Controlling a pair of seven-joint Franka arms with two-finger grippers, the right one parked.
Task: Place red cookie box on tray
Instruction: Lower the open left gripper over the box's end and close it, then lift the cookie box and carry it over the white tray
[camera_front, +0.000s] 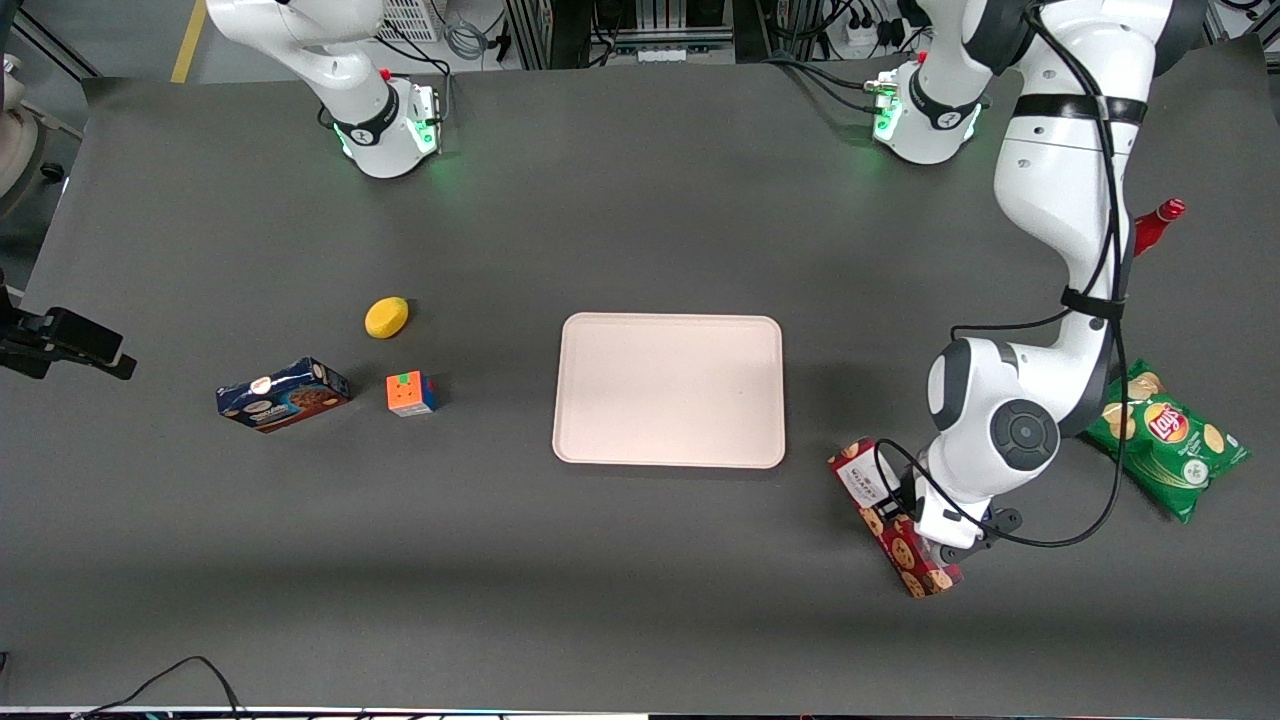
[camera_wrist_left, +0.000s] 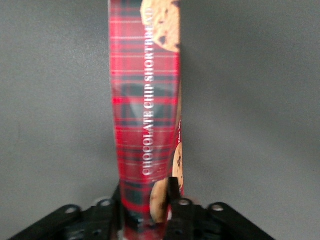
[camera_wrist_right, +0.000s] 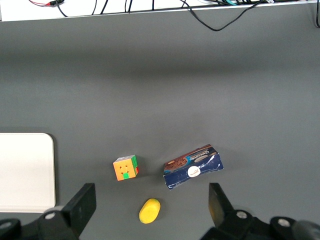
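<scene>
The red cookie box (camera_front: 908, 562) is a long, narrow dark-red plaid box with a white label at one end. It lies on the dark table near the front camera, toward the working arm's end. My left gripper (camera_front: 916, 521) sits over the box's middle, shut on it. In the left wrist view the gripper (camera_wrist_left: 146, 199) has a black finger (camera_wrist_left: 173, 189) pressed against each long side of the box (camera_wrist_left: 145, 100). The pale pinkish tray (camera_front: 670, 323) lies flat at the table's middle, apart from the box, with nothing on it.
A green chips bag (camera_front: 1165, 438) and a red bottle (camera_front: 1158, 222) lie beside the working arm. Toward the parked arm's end are a dark-blue cookie box (camera_front: 283, 393), a coloured cube (camera_front: 411, 393) and a yellow lemon (camera_front: 386, 317).
</scene>
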